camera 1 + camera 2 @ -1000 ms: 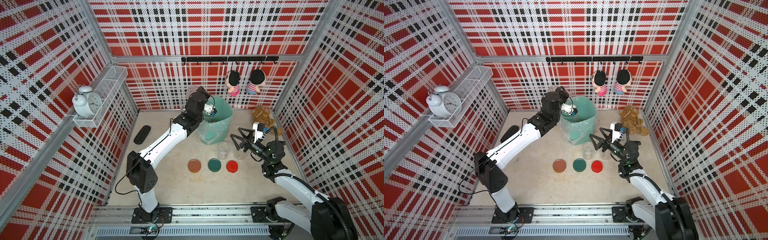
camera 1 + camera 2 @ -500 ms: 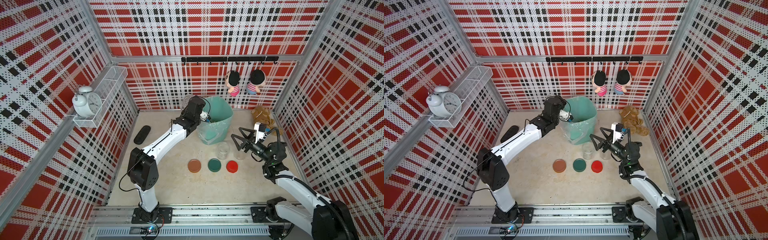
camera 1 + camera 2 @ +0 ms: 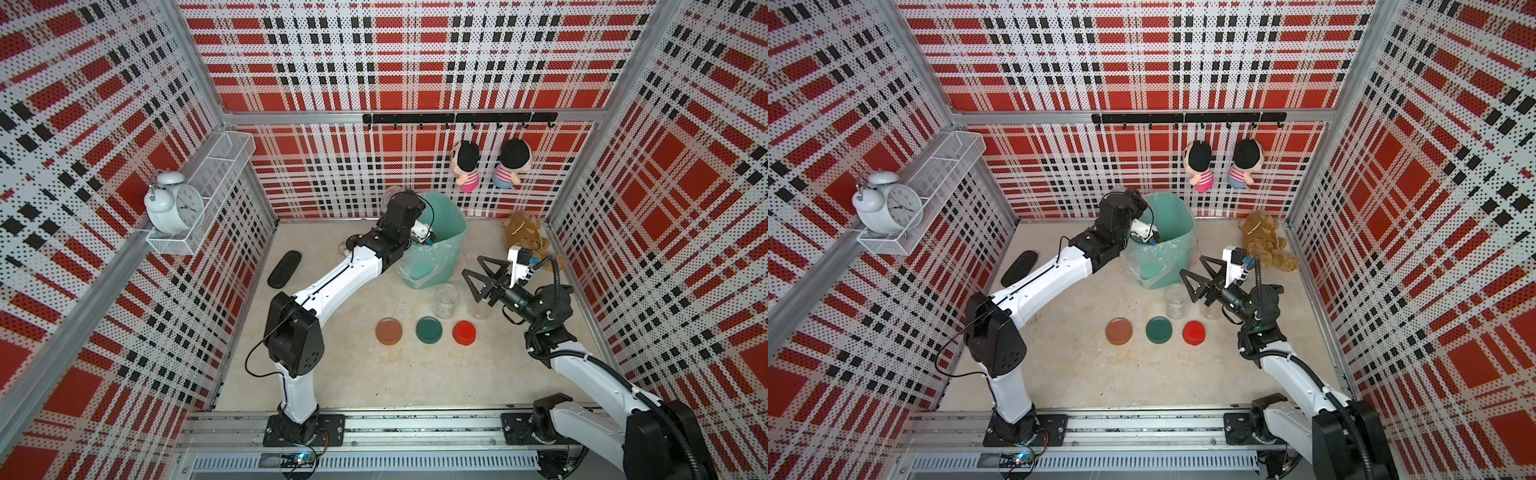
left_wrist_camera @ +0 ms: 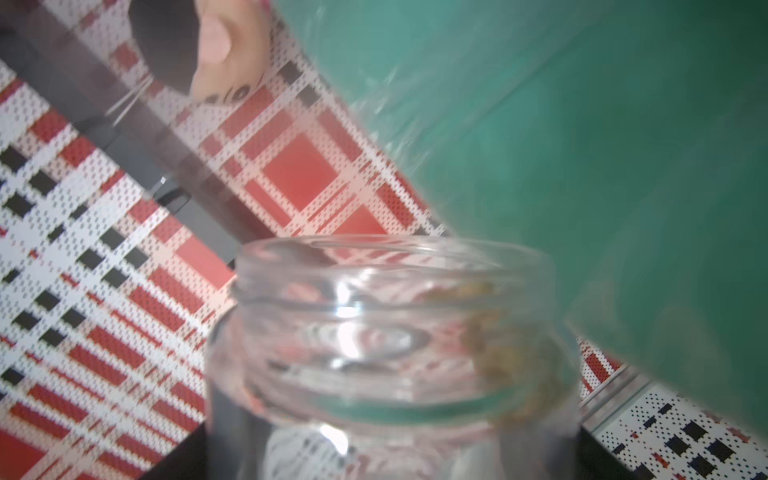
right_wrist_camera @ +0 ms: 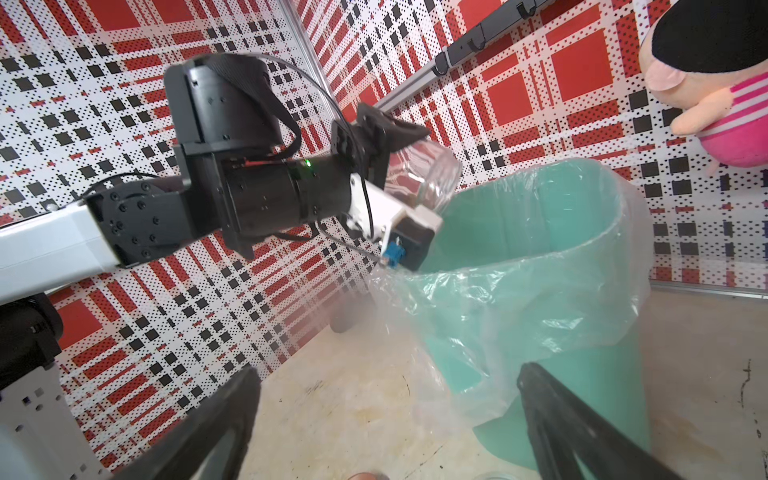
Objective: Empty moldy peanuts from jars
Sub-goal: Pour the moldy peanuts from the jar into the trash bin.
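Observation:
My left gripper [image 5: 390, 158] is shut on a clear open jar [image 5: 428, 174], holding it tilted with its mouth at the left rim of the teal bin [image 5: 582, 232]. In the left wrist view a few tan moldy peanuts [image 4: 511, 365] cling inside this jar [image 4: 395, 353]. Two more lidless jars [image 3: 446, 300] [image 3: 480, 309] stand on the floor in front of the bin [image 3: 446, 224]. The second is partly under my right gripper [image 3: 472, 265], which hangs open and empty. Terracotta [image 3: 389, 331], green [image 3: 429, 329] and red [image 3: 464, 332] lids lie in a row.
A clear liner drapes over the bin's front [image 5: 478, 332]. A brown teddy [image 3: 525, 237] lies at the back right and a black oblong object [image 3: 284, 269] at the left. Two dolls [image 3: 467, 170] hang on the back wall. An alarm clock [image 3: 174, 205] sits on a wire shelf.
My left gripper with the jar has come down a little at the bin's left rim. The right arm has barely moved.

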`<action>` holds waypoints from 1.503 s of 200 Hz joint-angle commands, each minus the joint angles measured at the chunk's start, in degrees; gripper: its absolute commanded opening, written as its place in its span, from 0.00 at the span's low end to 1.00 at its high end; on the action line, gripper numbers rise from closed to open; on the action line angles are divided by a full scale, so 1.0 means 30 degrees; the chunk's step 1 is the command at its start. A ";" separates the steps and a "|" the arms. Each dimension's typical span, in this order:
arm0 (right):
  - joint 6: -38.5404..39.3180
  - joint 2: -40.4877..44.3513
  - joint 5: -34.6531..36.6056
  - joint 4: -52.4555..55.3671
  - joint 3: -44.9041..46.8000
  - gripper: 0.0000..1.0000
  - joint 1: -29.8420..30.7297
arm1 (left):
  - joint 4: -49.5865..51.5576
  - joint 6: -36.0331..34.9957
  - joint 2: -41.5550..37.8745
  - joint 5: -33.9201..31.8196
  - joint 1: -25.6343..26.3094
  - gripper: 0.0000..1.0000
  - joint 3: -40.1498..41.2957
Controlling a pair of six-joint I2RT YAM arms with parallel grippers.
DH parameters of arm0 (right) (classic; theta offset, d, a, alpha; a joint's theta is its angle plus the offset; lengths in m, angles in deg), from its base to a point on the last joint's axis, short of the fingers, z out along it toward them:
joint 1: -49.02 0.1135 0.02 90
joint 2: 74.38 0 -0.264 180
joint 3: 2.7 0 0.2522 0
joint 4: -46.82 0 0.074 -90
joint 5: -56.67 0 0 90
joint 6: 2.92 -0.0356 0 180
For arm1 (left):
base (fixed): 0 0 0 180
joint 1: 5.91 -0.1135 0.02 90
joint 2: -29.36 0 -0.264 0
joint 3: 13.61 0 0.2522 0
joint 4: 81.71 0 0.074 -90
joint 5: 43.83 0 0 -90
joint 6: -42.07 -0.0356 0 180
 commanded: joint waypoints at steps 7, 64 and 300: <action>0.0201 0.0300 0.0056 -0.0286 -0.0015 1.00 -0.0146 | -0.0464 -0.3957 0.0321 0.0074 -0.0034 0.00 -0.0493; -0.0494 -0.0444 -0.0123 -0.1279 0.0033 1.00 -0.0139 | -0.1165 -0.3897 0.0923 -0.0159 0.0069 0.00 -0.3817; -0.0940 -0.1305 -0.0471 -0.2375 0.0000 1.00 -0.0081 | -0.2070 -0.0198 -0.1713 -0.0589 -0.1190 0.00 -0.0328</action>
